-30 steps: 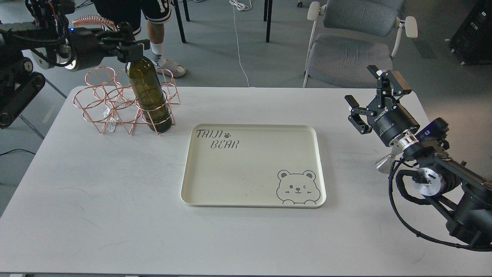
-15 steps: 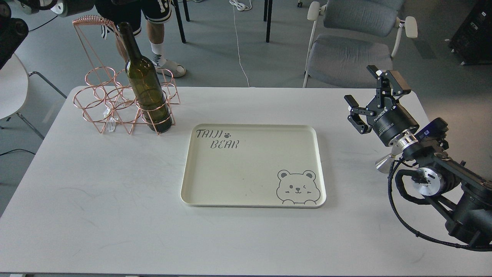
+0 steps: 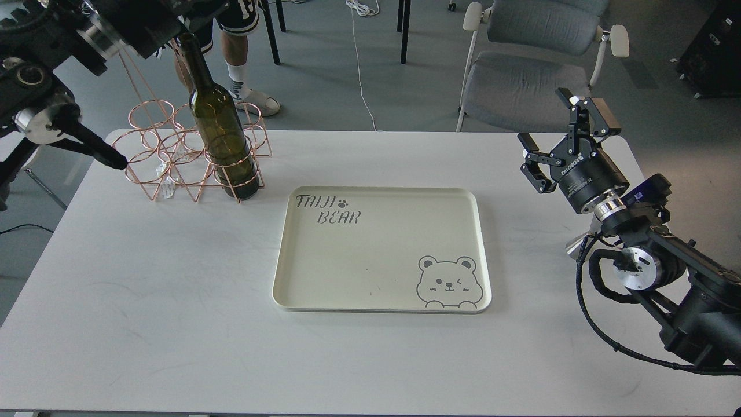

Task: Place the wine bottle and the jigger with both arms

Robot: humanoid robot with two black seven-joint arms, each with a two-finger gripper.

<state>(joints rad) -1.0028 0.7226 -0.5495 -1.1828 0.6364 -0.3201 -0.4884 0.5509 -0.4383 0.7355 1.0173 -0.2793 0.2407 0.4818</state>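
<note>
The white surface (image 3: pixel 145 301) is bare along its near edge. Further in, near the middle, lies a cream tray (image 3: pixel 347 260), empty, with "TAIJI BEAR" printed at its far left corner and a bear face at its near right corner.

The right arm (image 3: pixel 666 278) comes in from the lower right, its black cable looping beside a silver joint. Just behind that arm, at the right edge of the surface, a small part of the steel jigger (image 3: pixel 573 246) peeks out; most of it is hidden by the arm, so I cannot tell how it stands. Beyond it the right gripper (image 3: pixel 558 139) is raised above the far right corner of the surface, its jaws spread apart and holding nothing, well clear of the jigger.

At the far left stands a copper wire rack (image 3: pixel 173 156) of rings. The bottle (image 3: pixel 223 139) stands upright in the ring nearest the tray, its neck rising well above the rack.

The left arm (image 3: pixel 52 58) fills the top left corner, above and left of the rack. Its gripper (image 3: pixel 191 8) sits at the top edge just above the bottle's mouth, dark and partly cut off, so I cannot tell how its jaws stand or whether they touch the bottle.

Behind the surface are a grey chair (image 3: pixel 521 69) and a person's legs (image 3: pixel 243 58).
</note>
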